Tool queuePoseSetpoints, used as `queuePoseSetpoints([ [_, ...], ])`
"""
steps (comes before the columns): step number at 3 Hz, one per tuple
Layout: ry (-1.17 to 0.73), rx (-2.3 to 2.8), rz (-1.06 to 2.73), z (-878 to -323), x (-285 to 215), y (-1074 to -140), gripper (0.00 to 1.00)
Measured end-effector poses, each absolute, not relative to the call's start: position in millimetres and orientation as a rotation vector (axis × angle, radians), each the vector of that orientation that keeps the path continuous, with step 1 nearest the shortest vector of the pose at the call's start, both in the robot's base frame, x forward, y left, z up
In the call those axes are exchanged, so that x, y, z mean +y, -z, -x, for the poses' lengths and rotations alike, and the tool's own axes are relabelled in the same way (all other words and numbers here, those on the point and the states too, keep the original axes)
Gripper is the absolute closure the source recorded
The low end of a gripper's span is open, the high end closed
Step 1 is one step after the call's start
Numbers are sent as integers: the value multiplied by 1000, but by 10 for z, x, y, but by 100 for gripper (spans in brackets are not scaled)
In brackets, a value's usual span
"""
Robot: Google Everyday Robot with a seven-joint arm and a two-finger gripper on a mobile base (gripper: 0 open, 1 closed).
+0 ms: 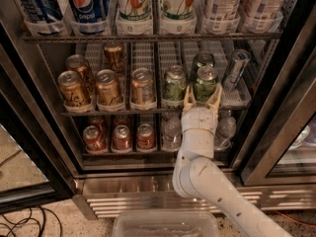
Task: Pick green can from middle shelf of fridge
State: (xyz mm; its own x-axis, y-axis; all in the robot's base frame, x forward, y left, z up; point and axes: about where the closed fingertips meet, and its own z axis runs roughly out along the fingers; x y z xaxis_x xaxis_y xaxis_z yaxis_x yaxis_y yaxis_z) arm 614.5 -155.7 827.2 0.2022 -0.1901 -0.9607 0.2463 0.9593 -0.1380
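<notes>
The fridge stands open in front of me. Its middle shelf holds three green cans on the right: one at the front, one beside it to the left, one behind. My gripper is at the shelf's front edge, just below the front right green can. Its pale fingers are spread to either side of that can's base, open and holding nothing.
Gold-brown cans fill the left of the middle shelf and a slim silver-blue can leans at the right. Large soda cans stand above; red cans and water bottles below. A clear bin sits on the floor.
</notes>
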Motion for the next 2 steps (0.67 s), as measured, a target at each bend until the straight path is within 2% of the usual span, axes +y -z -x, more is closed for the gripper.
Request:
queuePoseSetpoints([
  [1,306,1334,-49,-6141,-1569,-8277,98],
  [2,304,1342,-44,-6154,-1599,-8274,100],
])
